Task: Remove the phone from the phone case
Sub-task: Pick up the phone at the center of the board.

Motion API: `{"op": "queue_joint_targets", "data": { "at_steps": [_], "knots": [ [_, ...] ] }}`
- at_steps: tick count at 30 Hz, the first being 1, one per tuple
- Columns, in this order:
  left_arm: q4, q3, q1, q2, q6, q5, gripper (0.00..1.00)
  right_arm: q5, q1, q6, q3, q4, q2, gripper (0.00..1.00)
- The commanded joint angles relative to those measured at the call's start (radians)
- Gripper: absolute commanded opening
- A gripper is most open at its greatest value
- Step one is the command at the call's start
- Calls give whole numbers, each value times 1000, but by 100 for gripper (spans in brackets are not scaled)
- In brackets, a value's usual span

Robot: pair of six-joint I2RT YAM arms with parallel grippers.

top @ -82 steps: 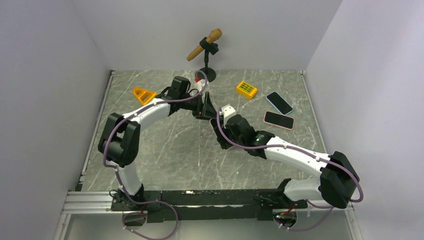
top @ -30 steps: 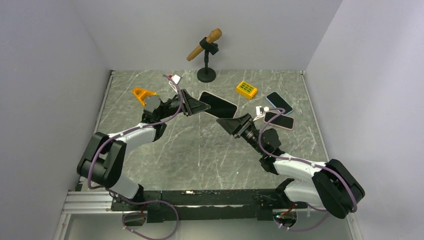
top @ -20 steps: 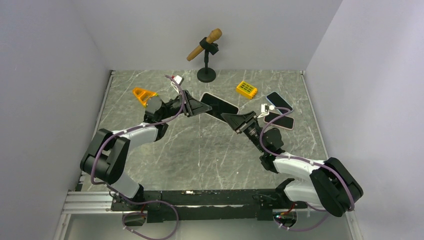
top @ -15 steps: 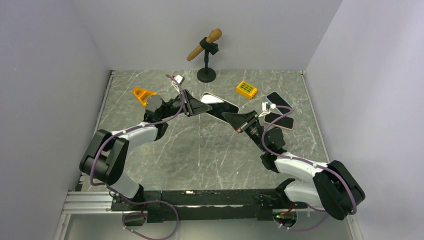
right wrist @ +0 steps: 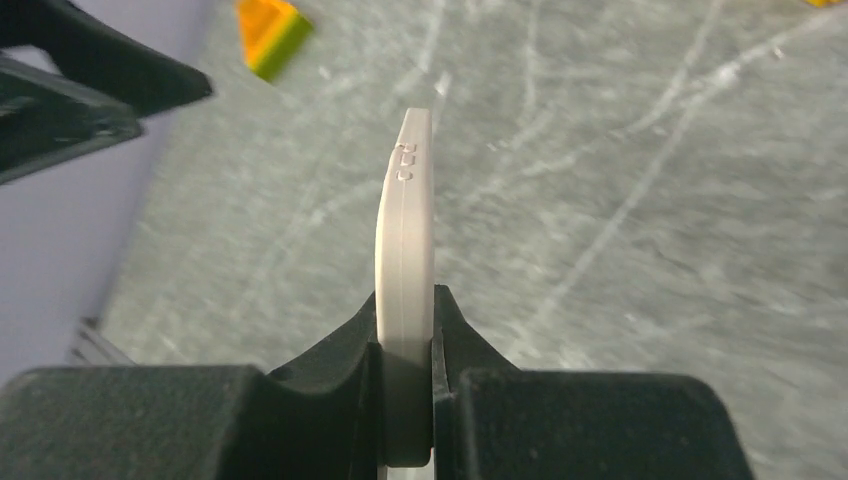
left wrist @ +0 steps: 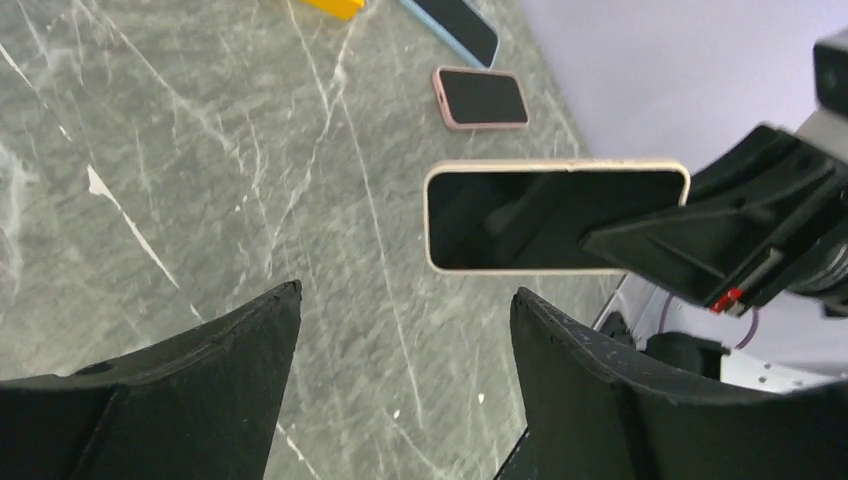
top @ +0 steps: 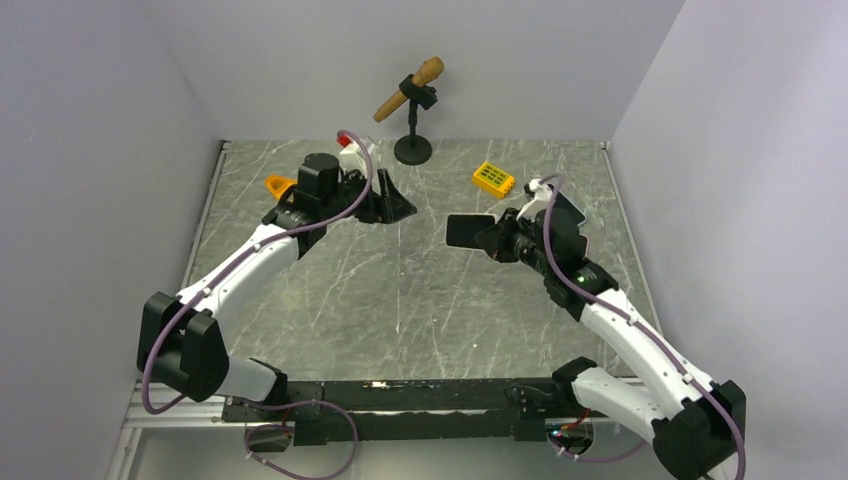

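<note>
Currently aloft: cased phone pinched by right gripper, left gripper empty

Right gripper: jaws closed tight on one short end of the phone. Right wrist view shows it edge-on, a cream case edge with small button cut-outs, standing straight out from between the fingers.

Phone: in the air above the table, between the two arms, long axis roughly level, free end toward the left arm. Dark screen faces the left wrist camera. A cream rim runs all round the screen, so the phone is still in its case.

Left gripper: jaws spread wide, nothing between them. It faces the phone's free end, near but clearly apart, not touching.

Elsewhere on the table:
- pink phone and blue phone, lying flat at the far right, close together
- yellow block, far right of centre
- orange piece, far left, partly behind the left arm
- microphone on its stand at the far edge
</note>
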Motion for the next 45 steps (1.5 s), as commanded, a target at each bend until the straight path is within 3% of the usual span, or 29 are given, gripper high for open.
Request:
{"op": "queue_joint_targets", "data": {
  "at_steps": [1, 7, 12, 14, 17, 22, 26, 28, 31, 35, 37, 40, 44, 45],
  "knots": [
    [-117, 71, -42, 0, 196, 39, 78, -112, -26, -221, 181, -322, 88, 0],
    [-154, 171, -83, 125, 289, 329, 75, -635, -79, -259, 210, -278, 224, 0],
    [-204, 224, -130, 212, 357, 452, 78, -767, -80, -265, 220, -230, 297, 0],
    [-302, 265, -174, 236, 430, 445, 78, -819, -79, -254, 216, -194, 300, 0],
    [-401, 301, -233, 259, 497, 412, 74, -813, -80, -250, 215, -183, 275, 0],
    [-385, 295, -247, 256, 501, 428, 66, -834, -83, -287, 214, -231, 231, 0],
    [-409, 313, -248, 266, 511, 480, 48, -813, -84, -330, 212, -278, 161, 0],
    [-406, 312, -247, 264, 513, 514, 43, -808, -92, -339, 212, -285, 122, 0],
    [-397, 309, -247, 250, 518, 568, 45, -809, -110, -354, 218, -304, 83, 0],
    [-371, 294, -249, 235, 505, 633, 59, -823, -131, -348, 223, -314, 70, 0],
    [-381, 300, -251, 239, 510, 647, 59, -832, -134, -339, 220, -304, 64, 0],
    [-387, 302, -253, 238, 510, 650, 44, -830, -139, -320, 219, -283, 51, 0],
    [-371, 304, -254, 230, 485, 646, 8, -768, -147, -241, 225, -238, 23, 0],
    [-364, 302, -255, 222, 476, 641, 1, -724, -147, -209, 224, -229, 15, 9]
  ]
}}
